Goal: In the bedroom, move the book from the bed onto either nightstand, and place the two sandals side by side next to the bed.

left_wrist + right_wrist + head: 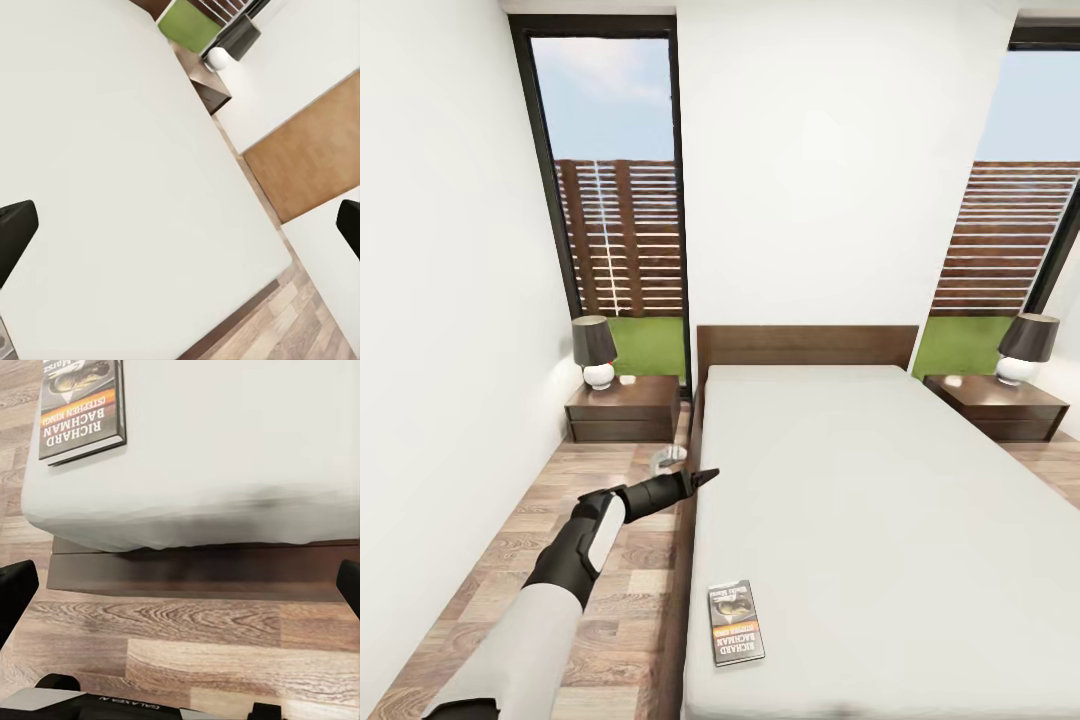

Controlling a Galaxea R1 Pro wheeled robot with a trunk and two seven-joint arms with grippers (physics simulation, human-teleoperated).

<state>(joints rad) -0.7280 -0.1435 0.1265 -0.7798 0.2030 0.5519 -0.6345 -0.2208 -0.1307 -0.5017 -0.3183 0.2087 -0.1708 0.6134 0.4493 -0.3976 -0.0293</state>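
The book (736, 622), dark with an orange band, lies flat on the bed's pale mattress (880, 520) near its front left corner. It also sits at the mattress corner in the right wrist view as the book (81, 405), above the dark bed frame (195, 574). My left gripper (700, 478) hovers over the bed's left edge, well beyond the book; its fingers (15, 232) stand wide apart and hold nothing. My right gripper (180, 585) is open over the floor in front of the bed. One nightstand (624, 408) stands left of the headboard, another nightstand (1002, 406) right. The sandals are out of view.
Each nightstand carries a lamp (594, 350), the right one a matching lamp (1026, 348). A white wall (450, 350) borders a narrow strip of plank floor (560, 520) left of the bed. A small grey curved part of my left arm's wrist shows against that floor near the left nightstand.
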